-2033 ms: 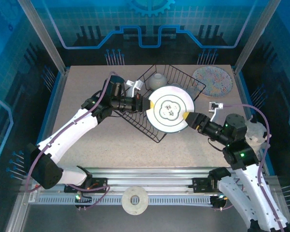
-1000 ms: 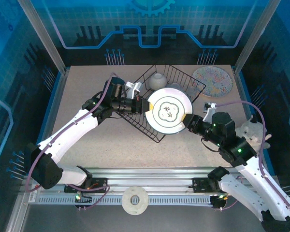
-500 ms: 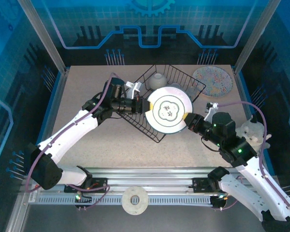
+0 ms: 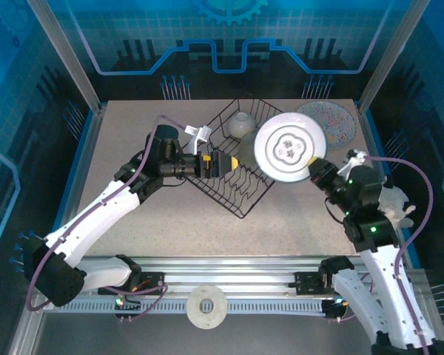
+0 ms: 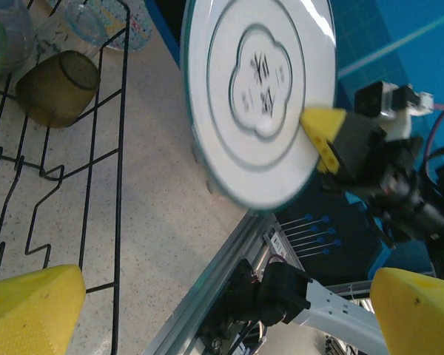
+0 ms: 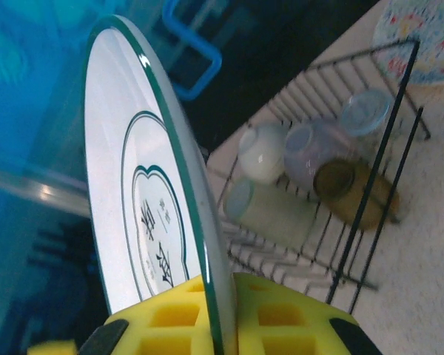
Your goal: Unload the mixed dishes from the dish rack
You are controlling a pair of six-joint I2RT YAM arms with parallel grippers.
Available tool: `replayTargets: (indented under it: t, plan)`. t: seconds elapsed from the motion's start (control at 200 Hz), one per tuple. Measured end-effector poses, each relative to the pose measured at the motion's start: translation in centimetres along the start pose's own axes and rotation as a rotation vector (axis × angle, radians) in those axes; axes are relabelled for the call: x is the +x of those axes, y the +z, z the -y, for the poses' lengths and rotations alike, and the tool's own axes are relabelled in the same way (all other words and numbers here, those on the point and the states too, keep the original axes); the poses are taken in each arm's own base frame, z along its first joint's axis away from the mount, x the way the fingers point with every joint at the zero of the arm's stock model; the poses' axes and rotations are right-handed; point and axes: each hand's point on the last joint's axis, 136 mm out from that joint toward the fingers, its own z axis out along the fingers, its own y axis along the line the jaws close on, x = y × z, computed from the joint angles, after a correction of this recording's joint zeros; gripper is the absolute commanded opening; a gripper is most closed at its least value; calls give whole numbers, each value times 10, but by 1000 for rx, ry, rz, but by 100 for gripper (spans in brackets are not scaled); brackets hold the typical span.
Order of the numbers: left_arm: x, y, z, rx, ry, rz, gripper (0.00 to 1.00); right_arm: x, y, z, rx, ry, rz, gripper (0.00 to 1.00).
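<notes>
Top external: one white plate (image 4: 288, 146) clenched in right pincer (image 4: 314, 166); left pincer (image 4: 231, 164) released.

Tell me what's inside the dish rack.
Inside the dish rack: a cream bowl, a brown cup, a pale green cup and translucent cups. From above, the held plate covers its right corner.

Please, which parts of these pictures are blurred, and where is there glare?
Left wrist view: the white plate is smeared along its lower edge, glare sits near its top right, and the yellow fingertips are out of focus. Right wrist view: the plate's rim carries a bright highlight; the brown cup in the dish rack looks soft. Top view: blue tint on the walls, the plate nearly washed out.
</notes>
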Motion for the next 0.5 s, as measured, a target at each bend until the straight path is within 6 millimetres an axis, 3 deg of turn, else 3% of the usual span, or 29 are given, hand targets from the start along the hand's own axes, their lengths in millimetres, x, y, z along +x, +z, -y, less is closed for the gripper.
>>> replayTargets:
  t: [0.17,0.5]
  plan:
    - [7,-5,-1,3,3,3,99,-52,30,26,31,142,118,0]
    - [16,-18,6,10,21,11,99,-100,101,101,172,314,213,0]
